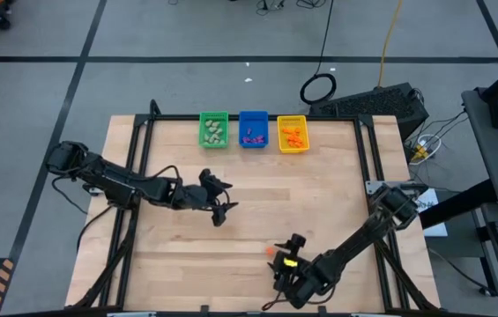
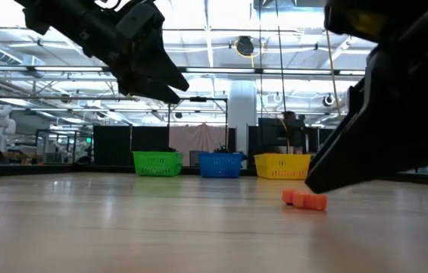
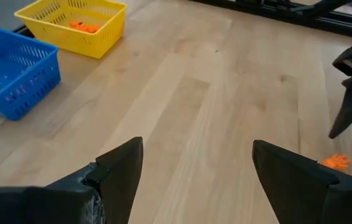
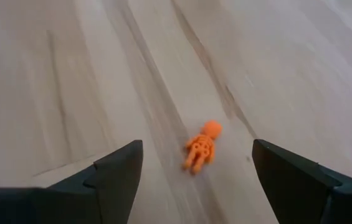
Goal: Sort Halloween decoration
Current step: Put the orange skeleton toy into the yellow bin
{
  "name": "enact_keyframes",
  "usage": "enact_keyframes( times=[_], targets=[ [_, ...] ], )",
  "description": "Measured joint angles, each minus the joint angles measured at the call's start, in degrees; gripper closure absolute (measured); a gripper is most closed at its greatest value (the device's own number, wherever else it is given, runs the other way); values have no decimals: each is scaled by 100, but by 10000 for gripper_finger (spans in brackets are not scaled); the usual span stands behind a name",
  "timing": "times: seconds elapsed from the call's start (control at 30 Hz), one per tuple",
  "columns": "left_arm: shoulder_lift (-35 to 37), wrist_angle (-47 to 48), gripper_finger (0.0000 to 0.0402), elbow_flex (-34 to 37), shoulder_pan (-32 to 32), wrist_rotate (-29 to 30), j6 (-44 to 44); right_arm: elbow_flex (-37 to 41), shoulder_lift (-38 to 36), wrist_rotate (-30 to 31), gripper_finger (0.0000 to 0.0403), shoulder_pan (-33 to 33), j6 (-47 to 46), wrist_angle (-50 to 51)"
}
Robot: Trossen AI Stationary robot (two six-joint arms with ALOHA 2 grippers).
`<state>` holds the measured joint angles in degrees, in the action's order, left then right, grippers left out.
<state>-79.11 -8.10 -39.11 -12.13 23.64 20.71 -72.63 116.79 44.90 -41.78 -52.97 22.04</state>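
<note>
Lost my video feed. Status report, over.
Right pincer open, over orange skeleton trinket on the table. Left pincer open, empty, mid-table. Nothing in the way.

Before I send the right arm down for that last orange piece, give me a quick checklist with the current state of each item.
1. Right gripper fingers open: ok.
2. Orange trinket lying free on the table, between and ahead of the right fingers: ok.
3. Right gripper empty: ok.
4. Left gripper open, empty, mid-table, apart from the trinket: ok.
5. Yellow bin already holds orange pieces, upright at the far edge: ok.
6. Any other loose trinkets on the table: none.
</note>
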Motion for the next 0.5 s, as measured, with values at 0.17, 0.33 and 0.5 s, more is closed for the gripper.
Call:
enact_keyframes(
  times=[0.17,0.33,0.5],
  targets=[
    [0,7,100,0,-1,-2,76,-93,271,26,115,5,-461,62],
    [0,8,100,0,-3,-4,133,-93,390,248,118,0,-926,51],
    [0,9,100,0,-1,-4,131,-93,401,300,152,5,-1089,74]
  ],
)
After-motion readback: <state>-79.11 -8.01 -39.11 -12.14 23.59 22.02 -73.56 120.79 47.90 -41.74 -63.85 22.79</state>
